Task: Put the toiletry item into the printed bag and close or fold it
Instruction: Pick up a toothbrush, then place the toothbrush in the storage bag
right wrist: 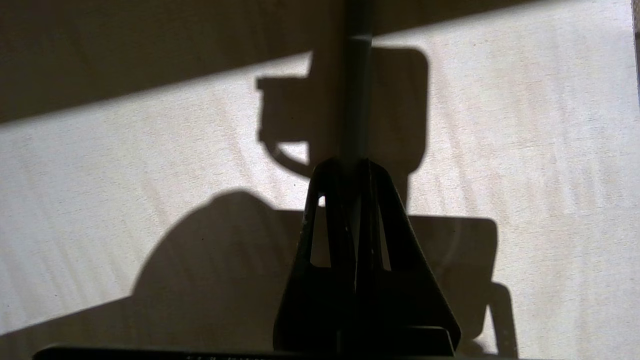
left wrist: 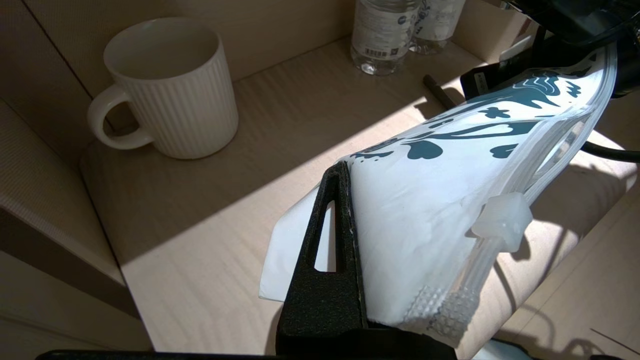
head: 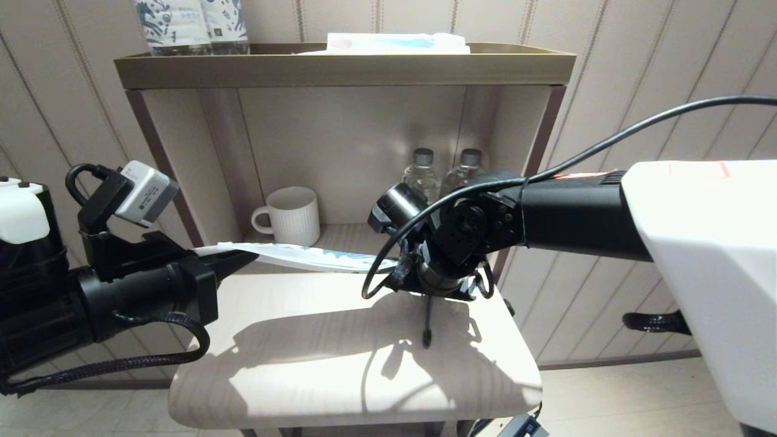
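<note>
The printed bag (left wrist: 435, 200) is white and see-through, with dark blue-green leaves and flowers at its far end. The mug (left wrist: 170, 85) is cream white with thin up-and-down ridges. The table (head: 340, 364) is pale wood with soft lines. Both the left gripper (left wrist: 340, 240) and the right gripper (right wrist: 357, 175) are black. The toothbrush (right wrist: 359, 90) looks grey. The two bottles (head: 443, 173) are clear with grey caps. The wall (head: 637, 73) is beige with thin stripes
</note>
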You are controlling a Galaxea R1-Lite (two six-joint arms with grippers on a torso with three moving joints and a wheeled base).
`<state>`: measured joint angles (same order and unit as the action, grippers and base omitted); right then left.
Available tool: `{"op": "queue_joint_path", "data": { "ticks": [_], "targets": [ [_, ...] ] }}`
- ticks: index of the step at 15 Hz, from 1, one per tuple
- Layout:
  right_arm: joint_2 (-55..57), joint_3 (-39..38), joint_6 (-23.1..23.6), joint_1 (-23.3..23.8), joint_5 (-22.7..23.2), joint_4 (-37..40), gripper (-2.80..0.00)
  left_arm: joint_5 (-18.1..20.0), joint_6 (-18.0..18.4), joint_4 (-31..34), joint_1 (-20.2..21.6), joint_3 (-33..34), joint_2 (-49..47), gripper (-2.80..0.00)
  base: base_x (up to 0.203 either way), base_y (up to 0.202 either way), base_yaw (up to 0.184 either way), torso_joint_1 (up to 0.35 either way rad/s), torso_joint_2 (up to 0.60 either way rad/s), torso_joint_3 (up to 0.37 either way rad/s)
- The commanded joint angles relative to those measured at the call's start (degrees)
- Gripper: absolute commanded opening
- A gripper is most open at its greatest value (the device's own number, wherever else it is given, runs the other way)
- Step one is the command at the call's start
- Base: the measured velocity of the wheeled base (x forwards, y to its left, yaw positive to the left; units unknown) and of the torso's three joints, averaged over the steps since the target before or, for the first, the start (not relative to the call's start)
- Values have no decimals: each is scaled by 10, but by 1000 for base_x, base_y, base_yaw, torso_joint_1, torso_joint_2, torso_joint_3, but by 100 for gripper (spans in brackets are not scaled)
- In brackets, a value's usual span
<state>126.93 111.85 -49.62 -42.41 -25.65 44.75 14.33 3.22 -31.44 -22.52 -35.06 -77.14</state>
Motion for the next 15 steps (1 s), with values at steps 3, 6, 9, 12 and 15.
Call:
{"op": "queue_joint_path", "data": {
  "ticks": [3,6,9,12,15],
  "targets": [
    [-6,-1,-1,0,-2,4,-280,1,0,-2,0,2,-2,-280,0,0,0,0,0,0],
    [-58,0,6,-5,-2,5,-280,1,1,-2,0,3,-7,-280,0,0,0,0,0,0],
    [-113,0,17,-9,-2,7,-280,1,1,-1,-1,3,-6,-280,0,0,0,0,0,0],
    [-138,-3,16,-9,-2,23,-280,1,2,0,0,3,-8,-280,0,0,0,0,0,0],
    [-153,-6,17,-8,-2,28,-280,1,1,-1,-1,3,-9,-280,0,0,0,0,0,0]
  ]
}}
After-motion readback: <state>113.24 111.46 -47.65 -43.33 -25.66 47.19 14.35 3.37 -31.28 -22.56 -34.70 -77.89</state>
